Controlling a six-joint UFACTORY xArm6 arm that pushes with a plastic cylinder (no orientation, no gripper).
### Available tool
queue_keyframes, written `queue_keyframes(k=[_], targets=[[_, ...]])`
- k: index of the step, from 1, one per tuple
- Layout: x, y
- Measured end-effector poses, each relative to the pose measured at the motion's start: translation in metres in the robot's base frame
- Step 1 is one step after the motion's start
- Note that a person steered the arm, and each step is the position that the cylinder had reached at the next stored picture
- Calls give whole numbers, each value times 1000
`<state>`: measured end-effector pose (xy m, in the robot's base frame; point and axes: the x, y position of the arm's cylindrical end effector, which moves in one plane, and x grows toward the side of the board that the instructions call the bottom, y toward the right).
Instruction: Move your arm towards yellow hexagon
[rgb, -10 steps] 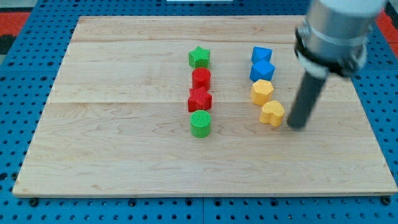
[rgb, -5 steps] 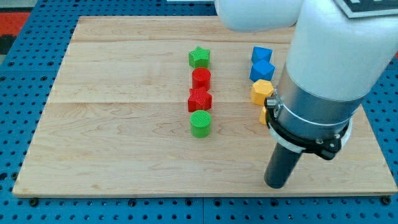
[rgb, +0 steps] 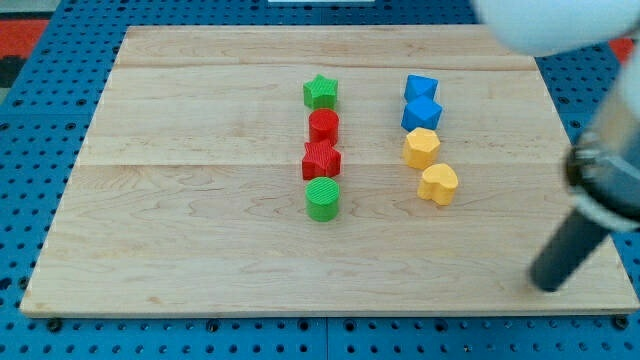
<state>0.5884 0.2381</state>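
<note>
The yellow hexagon (rgb: 421, 147) sits right of the board's middle, touching the blue block (rgb: 421, 113) above it and just above the yellow heart (rgb: 438, 184). It's pretty much even all round, so no real long axis or pointing direction to call. The tip (rgb: 546, 285) is way off near the bottom right corner of the wooden board (rgb: 200, 250), well apart from all blocks. No pincer here, just a rod.

Two rows of blocks run from the view's top to its bottom on the bench (rgb: 200, 230). The left row: green star (rgb: 321, 92), red cylinder (rgb: 323, 126), red star (rgb: 321, 160), green cylinder (rgb: 323, 199). The right row: blue triangle (rgb: 421, 87), blue cube (rgb: 421, 112), yellow hexagon (rgb: 421, 147), yellow heart (rgb: 438, 184). My tip (rgb: 547, 286) sits at the bottom right, well apart from them.
</note>
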Motion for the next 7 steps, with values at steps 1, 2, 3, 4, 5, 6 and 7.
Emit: queue_keyframes(k=[1,2,3,4,5,6,7], targets=[[-29,43],[-80,31],[-131,8],[-172,-18],[-176,-19],[-147,-50],[-157,-75]])
